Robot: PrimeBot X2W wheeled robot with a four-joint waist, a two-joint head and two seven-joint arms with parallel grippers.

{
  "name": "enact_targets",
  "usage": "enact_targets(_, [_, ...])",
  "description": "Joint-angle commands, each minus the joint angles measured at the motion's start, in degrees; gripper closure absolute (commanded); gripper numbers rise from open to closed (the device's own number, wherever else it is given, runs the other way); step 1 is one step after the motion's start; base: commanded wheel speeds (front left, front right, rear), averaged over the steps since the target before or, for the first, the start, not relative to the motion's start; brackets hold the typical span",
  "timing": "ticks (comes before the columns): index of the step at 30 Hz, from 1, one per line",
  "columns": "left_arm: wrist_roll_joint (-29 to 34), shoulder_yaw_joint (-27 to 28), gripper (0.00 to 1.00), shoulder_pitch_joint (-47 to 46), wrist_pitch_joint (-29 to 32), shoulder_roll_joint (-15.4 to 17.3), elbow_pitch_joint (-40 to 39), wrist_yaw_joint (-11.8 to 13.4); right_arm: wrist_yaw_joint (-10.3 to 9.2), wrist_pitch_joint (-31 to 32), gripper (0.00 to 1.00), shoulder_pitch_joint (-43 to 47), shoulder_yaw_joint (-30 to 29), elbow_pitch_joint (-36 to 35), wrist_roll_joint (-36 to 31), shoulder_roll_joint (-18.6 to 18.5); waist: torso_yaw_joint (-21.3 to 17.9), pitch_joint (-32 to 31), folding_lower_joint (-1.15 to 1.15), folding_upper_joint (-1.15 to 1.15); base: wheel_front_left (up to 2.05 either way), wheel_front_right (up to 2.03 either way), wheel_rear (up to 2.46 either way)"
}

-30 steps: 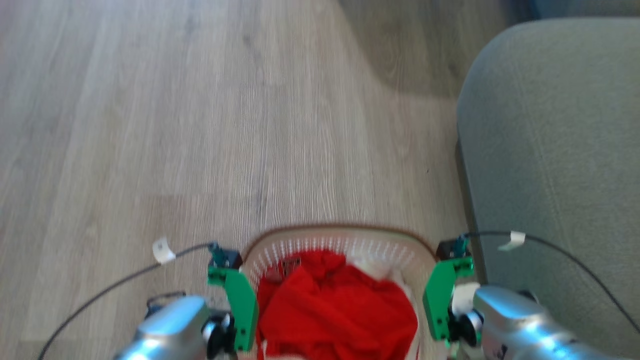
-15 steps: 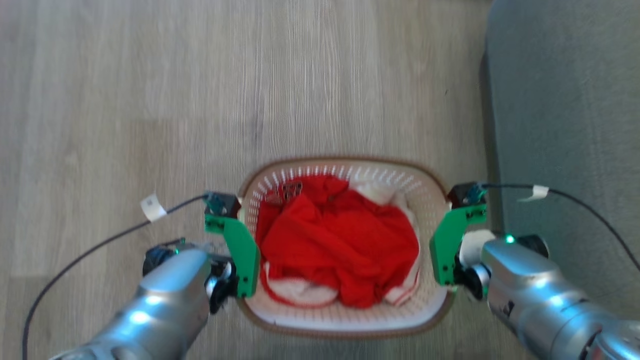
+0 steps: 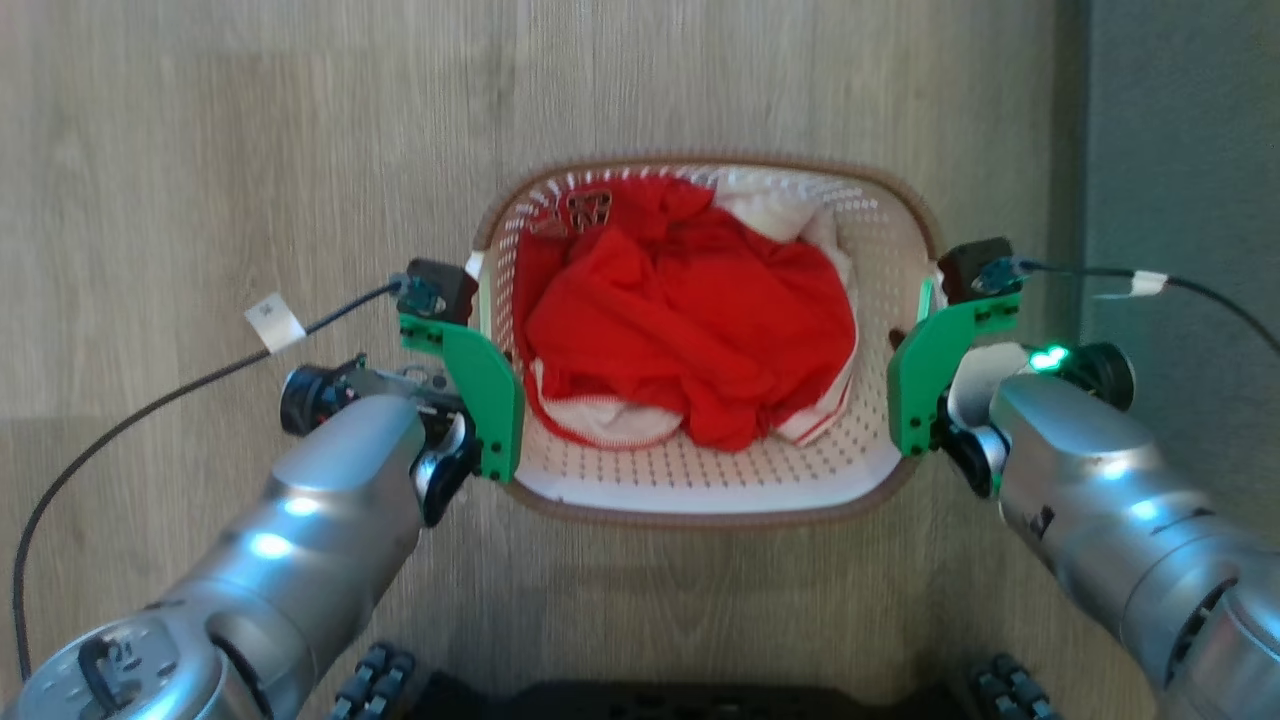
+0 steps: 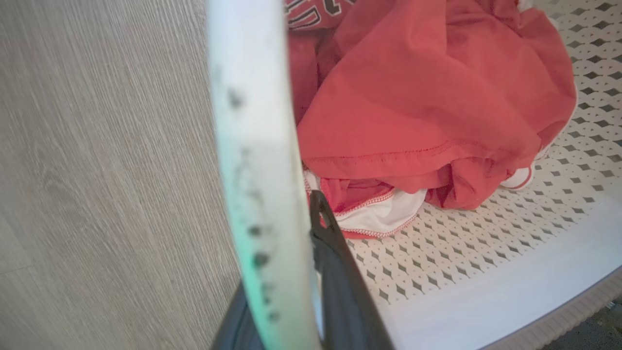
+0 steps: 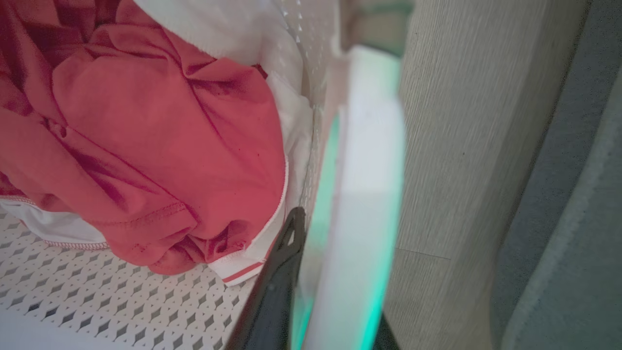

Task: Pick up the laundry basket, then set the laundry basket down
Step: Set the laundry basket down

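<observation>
The laundry basket (image 3: 700, 512) is white and perforated with a brown rim, and it hangs between my two arms over the wood floor. It casts a shadow near its front edge. Red-and-white clothes (image 3: 690, 310) are heaped inside. My left gripper (image 3: 482, 335) is shut on the white left handle (image 4: 252, 146), one dark finger (image 4: 335, 272) inside the wall. My right gripper (image 3: 925, 335) is shut on the right handle (image 5: 364, 170), its inner finger (image 5: 282, 272) beside the clothes (image 5: 146, 121). The outer fingers are mostly hidden behind the handles.
A grey upholstered seat (image 3: 1180, 150) runs along the right, close to my right arm. The dark robot base (image 3: 680, 700) lies at the bottom edge. Pale wood floor (image 3: 200, 150) spreads to the left and ahead. Black cables trail from both wrists.
The head camera has tilted down, so the basket and both grippers sit higher in the picture and the base shows. Both grips on the handles stay the same.
</observation>
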Motion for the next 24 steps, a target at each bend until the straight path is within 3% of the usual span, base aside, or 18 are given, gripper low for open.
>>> enact_targets(1, [0.8, 0.5, 1.00, -2.1, -1.7, -1.4, -3.2, -1.1, 0.41, -2.0, 1.00, 0.6, -0.1, -0.4, -0.5, 1.3, 0.7, 3.8, -0.02, 0.00, 0.00, 0.00, 0.00])
enact_targets(8, [2.8, 0.4, 1.00, -4.1, -4.5, -1.5, -3.9, 0.0, 0.41, -4.1, 1.00, -1.2, -0.9, 0.8, -0.3, 2.0, 1.4, 7.6, -0.02, 0.00, 0.00, 0.00, 0.00])
enact_targets(24, [4.4, 0.3, 1.00, -5.1, -2.3, -1.5, -6.5, 0.1, 0.41, -4.0, 1.00, -2.3, -0.7, 1.8, -1.3, 1.2, 3.0, 10.9, -0.02, 0.00, 0.00, 0.00, 0.00])
